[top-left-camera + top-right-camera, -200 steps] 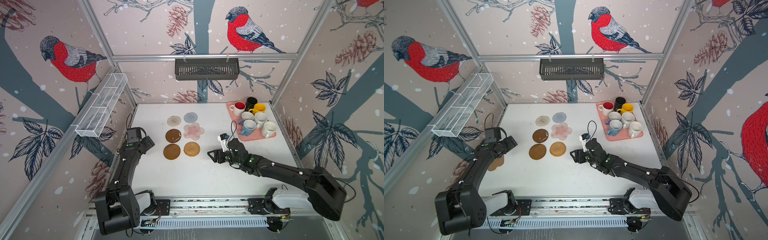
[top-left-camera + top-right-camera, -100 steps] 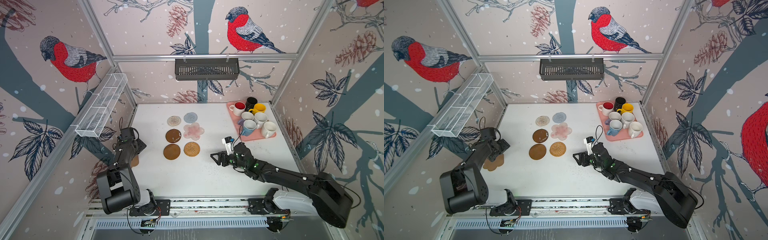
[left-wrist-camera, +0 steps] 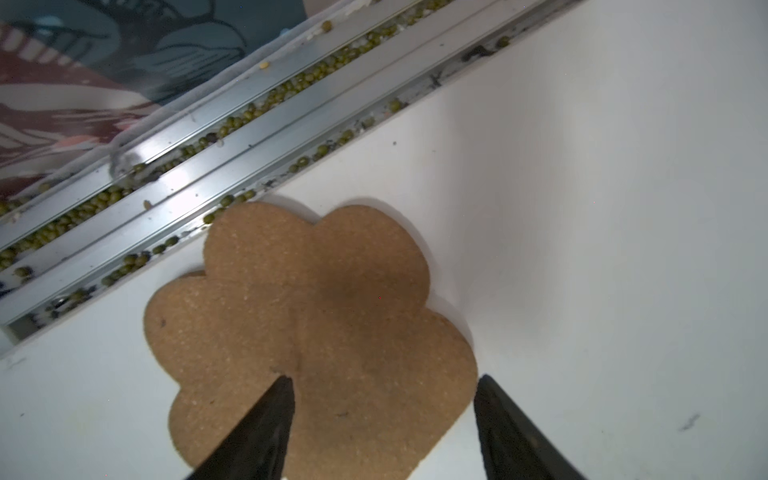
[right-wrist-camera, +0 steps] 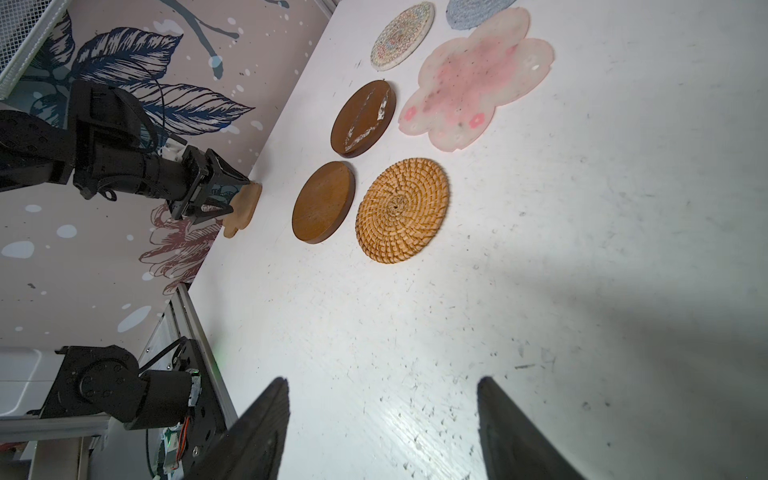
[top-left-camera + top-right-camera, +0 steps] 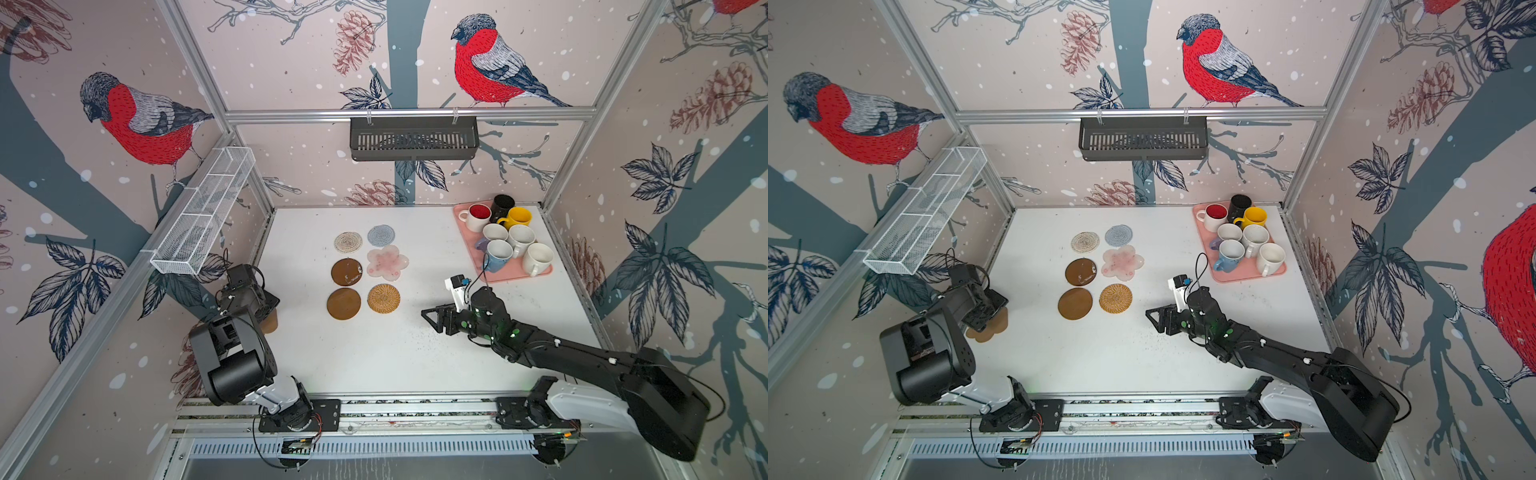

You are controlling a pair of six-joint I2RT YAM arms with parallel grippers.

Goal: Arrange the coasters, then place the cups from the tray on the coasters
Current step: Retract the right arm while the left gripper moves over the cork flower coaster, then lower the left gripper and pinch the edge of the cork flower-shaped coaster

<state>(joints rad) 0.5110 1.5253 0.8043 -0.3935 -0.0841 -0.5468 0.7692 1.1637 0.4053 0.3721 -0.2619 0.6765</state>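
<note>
I'm holding my left end effector [image 3: 384, 377] wide open over the cork flower coaster [image 3: 307, 299], probably to pinch its edge.

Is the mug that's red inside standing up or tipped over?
Standing up: the mug sits on the tray, its round red opening facing up.

Six coasters [image 5: 346, 272] lay in two columns of three on the table [image 5: 374, 361], left of centre. A seventh coaster [image 5: 994, 328] lay apart at the left edge, beside the rail [image 3: 166, 174], partly under the left gripper [image 3: 382, 386]. The tray [image 5: 513, 277] sat in the far right corner with seven cups [image 5: 498, 253] on it. The right gripper [image 5: 430, 320] hung before the tray, right of the coasters.
</note>
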